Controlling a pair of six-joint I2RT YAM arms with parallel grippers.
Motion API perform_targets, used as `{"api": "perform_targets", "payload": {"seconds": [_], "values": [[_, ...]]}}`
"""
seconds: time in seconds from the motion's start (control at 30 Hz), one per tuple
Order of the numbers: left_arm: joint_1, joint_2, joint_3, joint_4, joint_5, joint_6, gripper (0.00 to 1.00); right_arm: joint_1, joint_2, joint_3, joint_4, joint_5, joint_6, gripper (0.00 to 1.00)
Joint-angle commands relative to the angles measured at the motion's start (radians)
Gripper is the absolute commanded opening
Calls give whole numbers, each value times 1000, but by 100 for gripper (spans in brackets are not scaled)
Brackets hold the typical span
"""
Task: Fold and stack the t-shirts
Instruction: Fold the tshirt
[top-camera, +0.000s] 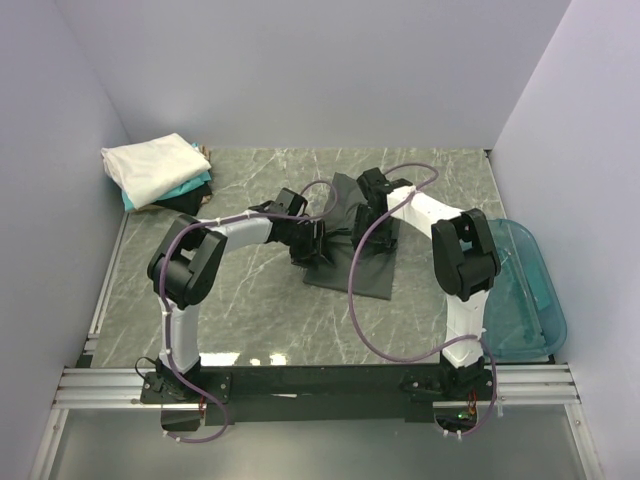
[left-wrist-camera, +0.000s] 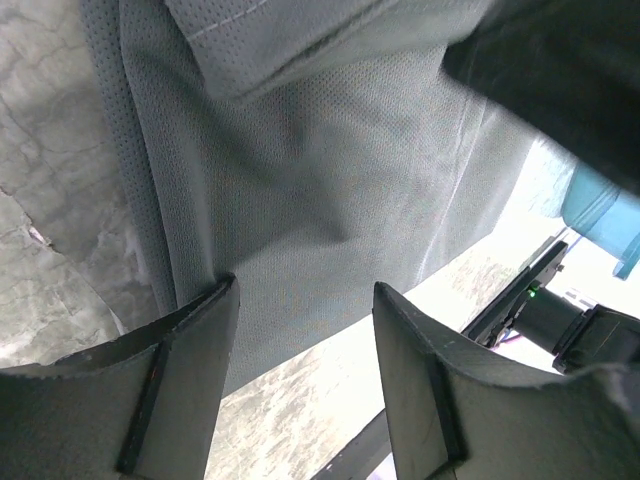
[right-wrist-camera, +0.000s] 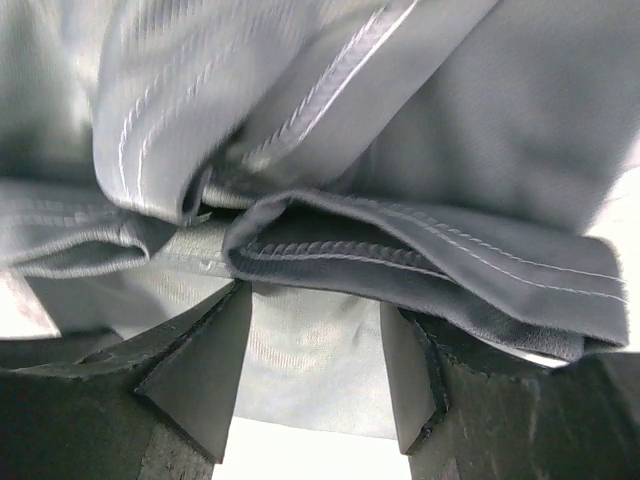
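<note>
the charcoal shirt (top-camera: 365, 265) lies partly folded into a long strip on the counter (top-camera: 250, 310). it sits directly under both sets of fingers and well apart from the folded stack (top-camera: 152, 168) in the far left corner.

the left fingers (left-wrist-camera: 222, 310) stand wide apart over flat mesh cloth and clamp nothing. the shirt's side edge runs just outside one finger, and a turned hem lies beyond the tips. the right fingers (right-wrist-camera: 235, 320) are also parted and grip nothing. a bunched double hem sits just ahead of their tips, and a paler layer shows in the gap between them.

the step in hand looks like taking hold for the next fold. to do it well, each pair should close on all the hem layers together, not only the top ply, at matching points along the same edge. the bunching on the right side risks a crooked crease, so lift evenly, carry the cloth over low, and lay it down flat.
</note>
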Motion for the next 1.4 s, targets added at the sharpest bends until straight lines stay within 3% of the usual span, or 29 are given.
{"api": "perform_targets", "payload": {"seconds": [0.0,0.43,0.67,0.83,1.07,1.37], "values": [[-3,36,-41,-8,-31,53,63,-17,29,81,12,68,10,61],[-3,8,-59,-31,-63,68,63,-95,86,296,-2,128,25,61],[-5,-27,-50,-34,-66,56,64,-129,-29,237,47,87,11,61],[-5,-75,-41,-37,-75,36,64,-127,-168,53,87,39,8,61],[-2,-141,-44,-77,-150,53,64,-115,-403,-344,200,-56,31,60],[-2,-223,-164,-47,-172,31,63,-44,-587,-691,274,-67,111,59]]}}
